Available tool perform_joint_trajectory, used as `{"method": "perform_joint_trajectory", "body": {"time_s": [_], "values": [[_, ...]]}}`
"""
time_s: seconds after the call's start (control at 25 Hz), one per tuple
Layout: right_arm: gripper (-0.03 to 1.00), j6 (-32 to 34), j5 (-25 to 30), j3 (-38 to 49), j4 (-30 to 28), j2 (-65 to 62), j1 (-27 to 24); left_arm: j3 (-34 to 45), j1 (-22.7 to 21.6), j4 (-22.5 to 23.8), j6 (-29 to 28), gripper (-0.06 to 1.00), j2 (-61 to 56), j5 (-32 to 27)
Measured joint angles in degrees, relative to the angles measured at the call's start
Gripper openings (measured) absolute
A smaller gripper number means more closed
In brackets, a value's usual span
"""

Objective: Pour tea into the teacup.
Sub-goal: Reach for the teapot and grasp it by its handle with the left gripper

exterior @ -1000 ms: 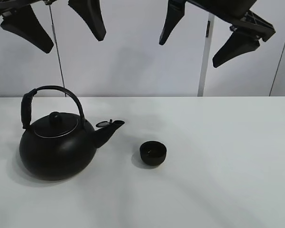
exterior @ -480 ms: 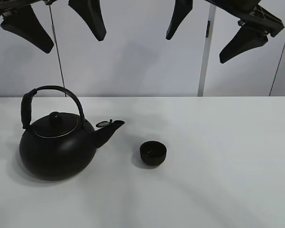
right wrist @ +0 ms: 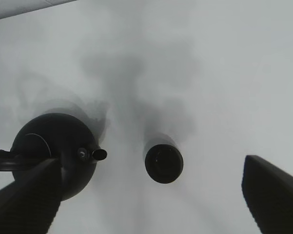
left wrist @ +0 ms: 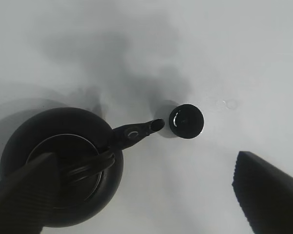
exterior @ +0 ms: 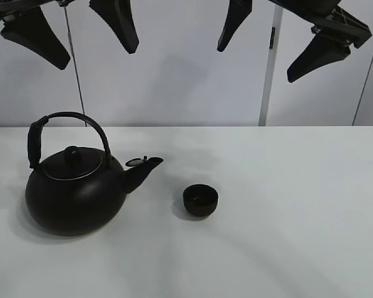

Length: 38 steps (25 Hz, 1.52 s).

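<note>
Two things stand on your white desk: the teacup, just below the middle of the high view, and the black kettle at lower left. The teacup sits upright, near the tip of the kettle's spout but apart from it. The kettle has its lid on, and the spout points right toward the teacup. Your left pincer, upper left, and right pincer, upper right, hang well above the desk, each spread wide and gripping nothing.
</note>
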State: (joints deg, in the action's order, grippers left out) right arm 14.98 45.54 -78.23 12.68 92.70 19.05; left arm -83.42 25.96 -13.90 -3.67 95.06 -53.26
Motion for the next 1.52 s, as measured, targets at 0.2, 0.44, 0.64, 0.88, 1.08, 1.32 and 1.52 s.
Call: {"method": "perform_joint_trajectory", "body": {"time_s": [0.2, 0.44, 0.64, 0.88, 1.08, 1.32, 1.52], "values": [[0.69, 0.0, 0.0, 0.0, 0.0, 0.0, 0.0, 0.0, 0.0, 0.0, 0.0, 0.7, 0.0, 0.01], [0.69, 0.0, 0.0, 0.0, 0.12, 0.0, 0.0, 0.0, 0.0, 0.0, 0.0, 0.7, 0.0, 0.01], [0.69, 0.98, -0.59, 0.0, 0.49, 0.0, 0.0, 0.0, 0.0, 0.0, 0.0, 0.7, 0.0, 0.01], [0.69, 1.44, -4.1, 0.0, 0.66, 0.0, 0.0, 0.0, 0.0, 0.18, 2.75, 0.7, 0.0, 0.61], [0.69, 1.49, -7.34, 0.0, 0.8, 0.0, 0.0, 1.51, -1.64, 4.92, 3.67, 0.7, -2.56, 3.08], [0.69, 1.49, -9.26, 0.0, 0.85, 0.0, 0.0, 20.62, -1.66, 19.51, 3.98, 0.7, -18.73, 28.3], [0.69, 1.49, -9.45, 0.0, 0.85, 0.0, 0.0, 43.71, -2.12, 26.83, 4.02, 0.7, -28.43, 53.26]]}}
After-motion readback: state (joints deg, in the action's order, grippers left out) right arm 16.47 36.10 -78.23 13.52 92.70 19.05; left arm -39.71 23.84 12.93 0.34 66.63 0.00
